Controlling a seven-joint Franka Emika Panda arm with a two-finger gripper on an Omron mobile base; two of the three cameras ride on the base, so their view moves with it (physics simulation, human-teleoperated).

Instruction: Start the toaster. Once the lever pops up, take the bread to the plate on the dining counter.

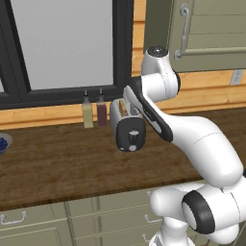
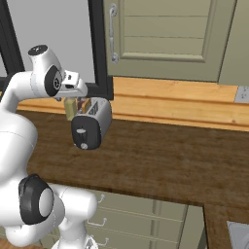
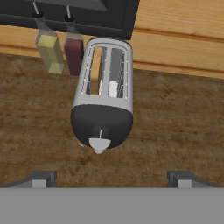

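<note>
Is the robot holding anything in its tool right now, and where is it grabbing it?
Nothing is held. The tool is open, its two tips spread wide with bare worktop between them, above the toaster, not touching it. The bread sits in a toaster slot.

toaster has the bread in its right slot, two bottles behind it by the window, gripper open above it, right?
Not quite: in the hand view the bread sits in the left slot of the toaster, not the right. The two bottles behind it and the open gripper are as you say.

Three views converging on toaster
</note>
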